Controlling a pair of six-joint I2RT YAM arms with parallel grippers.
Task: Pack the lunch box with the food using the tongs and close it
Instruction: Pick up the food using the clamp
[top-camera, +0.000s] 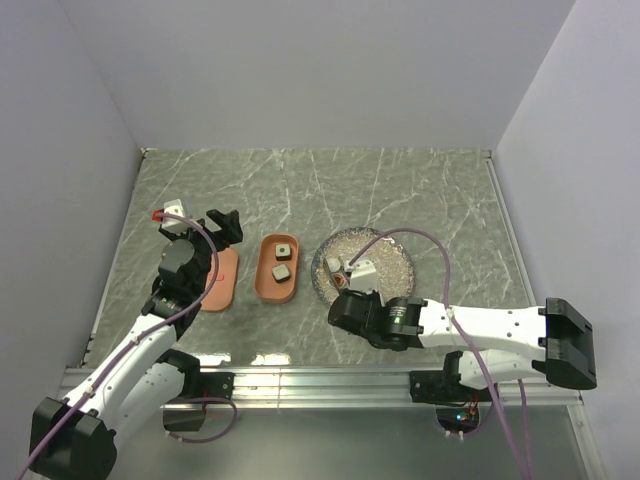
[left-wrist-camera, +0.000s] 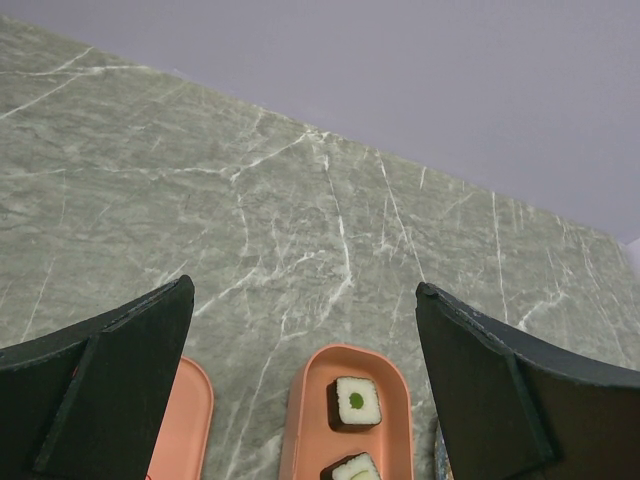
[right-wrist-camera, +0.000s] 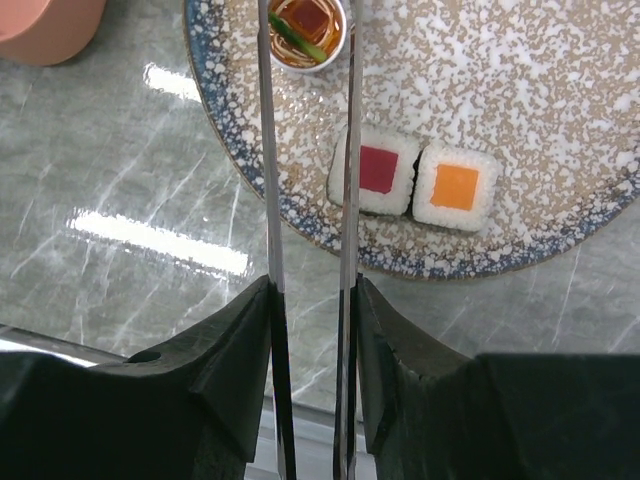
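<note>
left arm: reaching forward at the left, left gripper hanging released, jaws wide, above the table
right arm: lying low from the right, right gripper clenching the tongs, which are reaching over the plate
lunch box: sitting between lid and plate, holding two food pieces
plate: carrying red and orange pieces, touching
</note>
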